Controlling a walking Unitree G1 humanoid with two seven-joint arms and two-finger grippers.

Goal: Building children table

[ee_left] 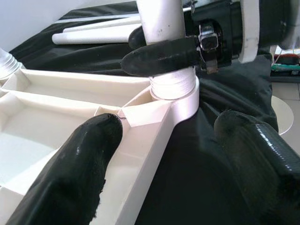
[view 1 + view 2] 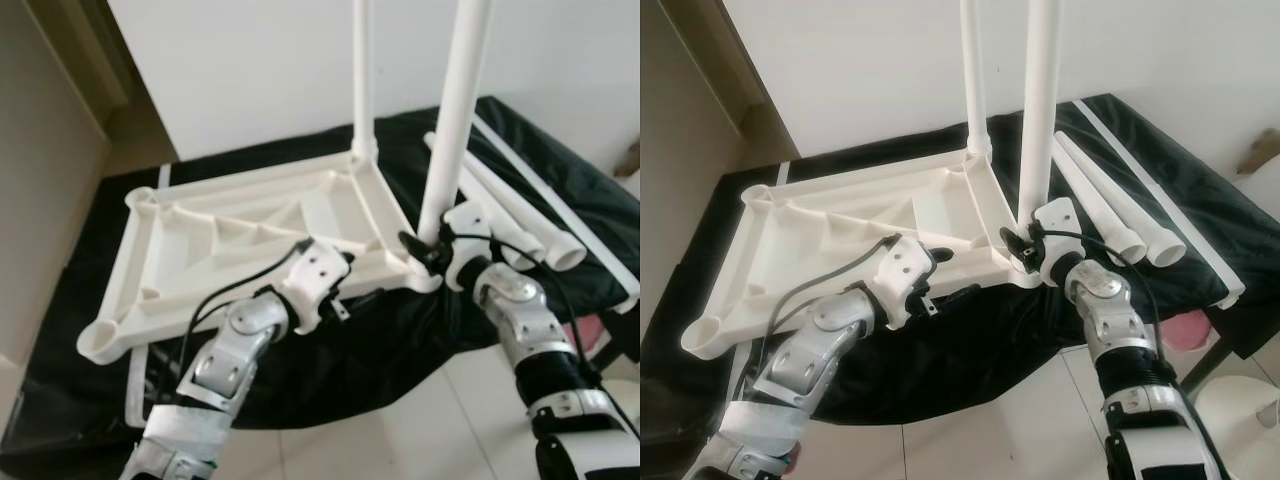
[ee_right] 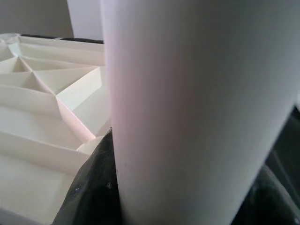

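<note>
The table top [image 2: 250,240], a white ribbed plastic panel, lies upside down on a black cloth [image 2: 400,340], its hollow underside facing up. Its two left corner sockets [image 2: 105,342] stand empty. At the near edge the left gripper [image 2: 345,285] straddles the panel's rim, one black finger [image 1: 75,173] inside the ribbed hollow and the other over the cloth outside, spread apart and holding nothing. Further right, a thin-looking white leg [image 2: 364,80] stands upright in the far right corner socket. Nearer, a second white leg [image 2: 455,120] stands upright in the near right corner socket [image 1: 176,91], and the right gripper [image 2: 425,248] is clamped round its base just above the socket. To the right of that, two loose legs [image 2: 1110,215] lie side by side on the cloth, open ends toward the robot, with a long white strip [image 2: 560,205] beyond them. The cloth covers a low surface against a white wall [image 2: 250,70]; pale floor tiles [image 2: 400,440] show below.
</note>
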